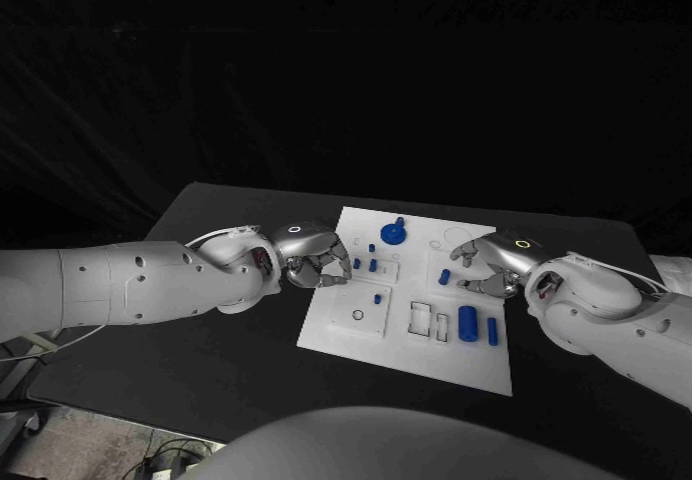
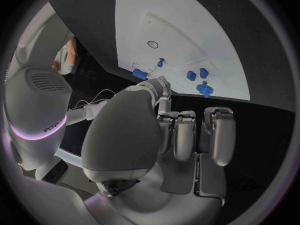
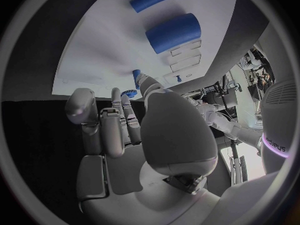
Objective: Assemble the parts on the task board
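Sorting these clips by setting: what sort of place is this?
Likely a robotics lab bench: a black table against a dark backdrop, a white task board with small blue parts, worked by two robot hands.

The task board [image 1: 411, 350] looks like smooth matt white plastic, with shallow recesses cut into its face. The parts look like smooth blue plastic: the thick cylinder [image 1: 467, 324] near the right side has a soft sheen, as does the round knobbed piece [image 1: 394, 234] at the far edge. The table [image 1: 216, 350] is matt black. Both the left hand [image 1: 315, 262] and the right hand [image 1: 488, 268] look like satin silvery metal or metallic plastic, on glossy white arm shells.
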Motion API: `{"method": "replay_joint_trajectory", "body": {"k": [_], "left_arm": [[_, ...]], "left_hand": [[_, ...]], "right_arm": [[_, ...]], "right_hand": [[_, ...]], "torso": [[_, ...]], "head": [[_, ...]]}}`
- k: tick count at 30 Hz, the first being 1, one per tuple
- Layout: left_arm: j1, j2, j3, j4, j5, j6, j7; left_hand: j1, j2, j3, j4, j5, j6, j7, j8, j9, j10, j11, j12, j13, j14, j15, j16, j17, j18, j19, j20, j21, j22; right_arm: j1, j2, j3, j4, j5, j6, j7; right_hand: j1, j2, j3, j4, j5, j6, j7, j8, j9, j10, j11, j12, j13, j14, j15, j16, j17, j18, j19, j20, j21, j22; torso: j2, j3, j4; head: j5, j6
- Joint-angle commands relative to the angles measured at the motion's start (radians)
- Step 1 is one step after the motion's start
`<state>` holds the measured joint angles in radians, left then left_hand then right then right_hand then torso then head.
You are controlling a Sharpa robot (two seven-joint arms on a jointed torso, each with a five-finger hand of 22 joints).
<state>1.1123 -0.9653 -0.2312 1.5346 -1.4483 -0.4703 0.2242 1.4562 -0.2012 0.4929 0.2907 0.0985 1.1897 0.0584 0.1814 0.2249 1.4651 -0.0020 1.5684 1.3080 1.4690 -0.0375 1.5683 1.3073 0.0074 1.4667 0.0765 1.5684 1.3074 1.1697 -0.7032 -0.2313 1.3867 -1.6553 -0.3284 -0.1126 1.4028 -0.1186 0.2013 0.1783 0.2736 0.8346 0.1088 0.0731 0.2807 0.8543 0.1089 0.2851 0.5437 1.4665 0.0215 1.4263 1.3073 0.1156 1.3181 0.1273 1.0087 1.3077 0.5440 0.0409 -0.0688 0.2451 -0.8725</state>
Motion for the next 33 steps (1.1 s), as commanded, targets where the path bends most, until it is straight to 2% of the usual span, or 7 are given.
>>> {"method": "replay_joint_trajectory", "body": {"k": [1,13,21,25,27,31,33], "left_arm": [[0.0,-0.002,0.0,0.0,0.01,0.01,0.001],[0.0,-0.004,0.0,-0.002,0.012,0.018,0.0],[0.0,-0.007,0.0,-0.002,0.013,0.02,-0.001],[0.0,-0.008,0.0,-0.005,0.013,0.022,-0.003],[0.0,-0.009,0.0,-0.007,0.013,0.022,-0.003],[0.0,-0.009,0.0,-0.008,0.013,0.025,-0.005],[0.0,-0.009,0.0,-0.009,0.013,0.027,-0.006]], "left_hand": [[-0.002,0.011,0.007,0.001,0.003,0.006,0.003,-0.003,-0.001,0.106,0.007,0.002,0.263,0.102,0.006,0.003,0.263,-0.007,0.104,0.005,0.002,0.263],[-0.002,0.012,0.008,0.001,0.003,0.006,0.003,-0.003,-0.001,0.106,0.007,0.002,0.263,0.102,0.006,0.003,0.263,-0.007,0.104,0.005,0.002,0.263],[-0.002,0.012,0.008,0.001,0.003,0.006,0.003,-0.004,-0.001,0.106,0.007,0.002,0.263,0.102,0.006,0.003,0.263,-0.007,0.104,0.005,0.002,0.263],[-0.002,0.012,0.008,0.001,0.003,0.006,0.003,-0.004,-0.001,0.106,0.007,0.002,0.263,0.102,0.006,0.003,0.263,-0.007,0.104,0.005,0.002,0.263],[-0.002,0.012,0.009,0.001,0.003,0.005,0.004,-0.004,-0.001,0.106,0.007,0.002,0.263,0.102,0.006,0.003,0.263,-0.007,0.104,0.005,0.002,0.263],[-0.002,0.012,0.009,0.001,0.003,0.005,0.004,-0.004,-0.001,0.106,0.007,0.002,0.263,0.102,0.006,0.003,0.263,-0.007,0.104,0.005,0.002,0.263],[-0.002,0.012,0.009,0.001,0.003,0.005,0.004,-0.004,-0.001,0.106,0.007,0.002,0.263,0.102,0.006,0.003,0.263,-0.007,0.104,0.005,0.002,0.263]], "right_arm": [[-0.005,0.015,0.0,-0.015,0.047,-0.008,0.015],[-0.026,0.071,0.001,-0.07,0.059,0.012,0.015],[-0.032,0.09,0.002,-0.089,0.066,0.022,0.015],[-0.033,0.097,0.002,-0.091,0.073,0.018,0.019],[-0.033,0.099,0.002,-0.091,0.074,0.017,0.021],[-0.033,0.103,0.003,-0.092,0.076,0.013,0.021],[-0.033,0.103,0.003,-0.093,0.077,0.013,0.022]], "right_hand": [[0.007,0.004,0.002,-0.006,0.007,0.007,0.01,0.0,0.001,0.013,-0.002,0.008,-0.004,0.007,0.007,0.0,0.099,-0.011,-0.005,0.004,-0.002,0.125],[-0.004,-0.001,0.042,-0.014,0.027,0.078,0.002,0.033,0.019,0.096,-0.013,0.012,-0.049,0.047,0.002,0.059,0.151,-0.026,0.043,0.002,0.107,0.147],[-0.018,-0.007,0.041,-0.018,-0.027,0.105,-0.005,0.048,0.038,0.104,-0.015,0.014,-0.057,0.045,0.002,0.06,0.147,-0.027,0.042,0.001,0.117,0.147],[-0.011,-0.001,0.046,-0.027,-0.03,0.116,-0.002,0.055,0.049,0.122,-0.02,0.027,-0.054,0.047,-0.001,0.064,0.15,-0.028,0.046,0.0,0.129,0.149],[-0.003,0.001,0.05,-0.035,-0.019,0.125,-0.003,0.062,0.057,0.134,-0.024,0.036,-0.051,0.047,-0.005,0.064,0.149,-0.028,0.046,-0.003,0.131,0.149],[0.018,0.002,0.064,-0.06,0.065,0.161,-0.005,0.092,0.092,0.148,-0.034,0.059,-0.039,0.035,-0.014,0.051,0.128,-0.023,0.028,-0.01,0.109,0.143],[0.022,0.003,0.067,-0.069,0.084,0.168,-0.006,0.103,0.108,0.152,-0.038,0.069,-0.033,0.031,-0.016,0.047,0.122,-0.022,0.022,-0.013,0.103,0.141]], "torso": [[0.0,0.0002,-0.0002],[0.001,0.0001,0.0018],[0.0,0.0002,0.001],[0.0,0.0,0.0003],[0.0,0.0003,0.0006],[0.0,0.0002,0.0012],[0.0,0.0003,0.0013]], "head": [[-0.004,0.0],[-0.011,0.0],[-0.005,0.0],[-0.004,0.0],[-0.005,0.0],[-0.005,0.0],[-0.003,0.0]]}}
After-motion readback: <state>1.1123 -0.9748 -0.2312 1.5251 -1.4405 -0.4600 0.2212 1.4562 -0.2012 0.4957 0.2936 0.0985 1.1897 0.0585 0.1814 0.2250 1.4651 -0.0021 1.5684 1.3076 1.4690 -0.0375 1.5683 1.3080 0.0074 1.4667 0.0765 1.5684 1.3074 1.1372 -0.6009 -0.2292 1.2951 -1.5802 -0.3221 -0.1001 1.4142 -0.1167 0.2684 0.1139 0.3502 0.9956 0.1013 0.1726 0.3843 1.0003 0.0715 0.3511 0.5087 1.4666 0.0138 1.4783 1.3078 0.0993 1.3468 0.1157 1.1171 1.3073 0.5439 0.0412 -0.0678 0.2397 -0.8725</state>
